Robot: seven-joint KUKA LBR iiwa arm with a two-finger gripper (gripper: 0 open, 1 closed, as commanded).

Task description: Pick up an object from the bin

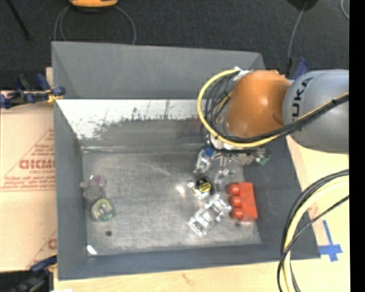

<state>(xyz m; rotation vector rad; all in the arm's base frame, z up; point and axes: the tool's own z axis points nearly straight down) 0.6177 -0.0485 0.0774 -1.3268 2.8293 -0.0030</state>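
Note:
My gripper (214, 166) hangs below the arm's orange cover, low over the right half of the bin floor. Just under its tip lies a small black and yellow thing (201, 187). A red toy block (242, 201) with studs on its side rests to the right of that, close to the bin's right wall. A clear plastic piece (208, 216) lies in front of the gripper, touching the red block's left side. I see nothing lifted off the floor.
Far off by the left wall lie a small clear-purple thing (93, 188) and a round greenish disc (102, 210). The arm with its cables covers the bin's back right corner.

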